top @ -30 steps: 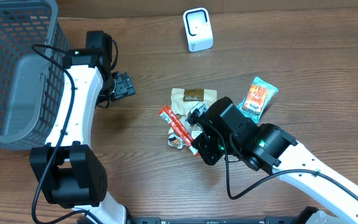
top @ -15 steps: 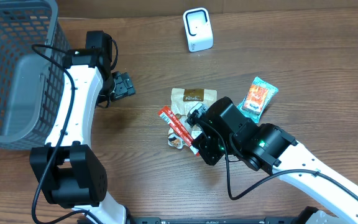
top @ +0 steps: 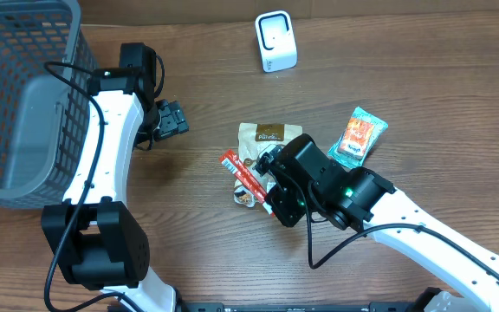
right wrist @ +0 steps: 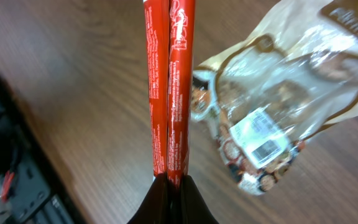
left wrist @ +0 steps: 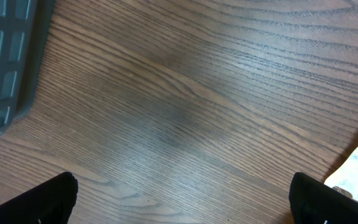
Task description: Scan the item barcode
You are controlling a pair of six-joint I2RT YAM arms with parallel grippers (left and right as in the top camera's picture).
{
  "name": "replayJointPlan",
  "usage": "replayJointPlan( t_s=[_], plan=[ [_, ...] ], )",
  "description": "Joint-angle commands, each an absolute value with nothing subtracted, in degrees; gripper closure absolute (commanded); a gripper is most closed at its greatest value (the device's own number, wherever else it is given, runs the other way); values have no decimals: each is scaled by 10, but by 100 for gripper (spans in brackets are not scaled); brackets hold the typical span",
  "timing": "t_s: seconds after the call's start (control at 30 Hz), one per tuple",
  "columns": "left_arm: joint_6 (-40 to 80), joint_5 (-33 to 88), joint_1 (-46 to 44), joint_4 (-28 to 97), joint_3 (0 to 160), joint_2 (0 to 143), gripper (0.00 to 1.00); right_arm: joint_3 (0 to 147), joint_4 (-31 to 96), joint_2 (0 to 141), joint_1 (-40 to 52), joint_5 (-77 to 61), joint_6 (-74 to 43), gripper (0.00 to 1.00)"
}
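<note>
**Colleague:** Which item do you have, and where is it?

**Me:** I have the red stick pack (right wrist: 169, 87). My right gripper (right wrist: 173, 186) is clenched on one end of it, so the long body points out ahead of the fingers. I believe this grip leaves the printed sides free to show to the scanner (top: 275, 41). The scanner stands at the far edge of the table (top: 423, 69), well apart from the pack.

**Colleague:** Is the pack lifted?

**Me:** Yes, it is clear of the table. It is over the middle of the table, just beside the clear snack bag (right wrist: 272, 106), which lies with its own barcode label facing up.

**Colleague:** How is the right arm posed?

**Me:** It reaches from the near right corner toward the middle. The wrist is bent down over the items, and its camera looks along the pack.

**Colleague:** And the left arm?

**Me:** My left gripper (top: 170, 119) is released, with the jaws wide and nothing between them. It hangs low over bare wood, near the basket (top: 16, 95). I judge it is parked there to keep out of the way.
</note>
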State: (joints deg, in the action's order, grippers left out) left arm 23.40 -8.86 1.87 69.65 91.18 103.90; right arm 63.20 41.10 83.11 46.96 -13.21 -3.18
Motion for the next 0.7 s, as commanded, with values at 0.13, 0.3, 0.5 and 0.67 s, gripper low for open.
replayJointPlan(
  t_s=[0.13, 0.3, 0.5, 0.67],
  plan=[
    [223, -94, 19, 696, 920, 1041, 0, 639, 356, 830, 471, 30, 32, 97],
    [223, -94, 19, 696, 920, 1041, 0, 719, 386, 831, 452, 73, 79, 97],
    [223, -94, 19, 696, 920, 1041, 0, 962, 542, 879, 366, 51, 96, 97],
    [223, -94, 19, 696, 920, 1041, 0, 1076, 549, 940, 319, 44, 190, 97]
  ],
)
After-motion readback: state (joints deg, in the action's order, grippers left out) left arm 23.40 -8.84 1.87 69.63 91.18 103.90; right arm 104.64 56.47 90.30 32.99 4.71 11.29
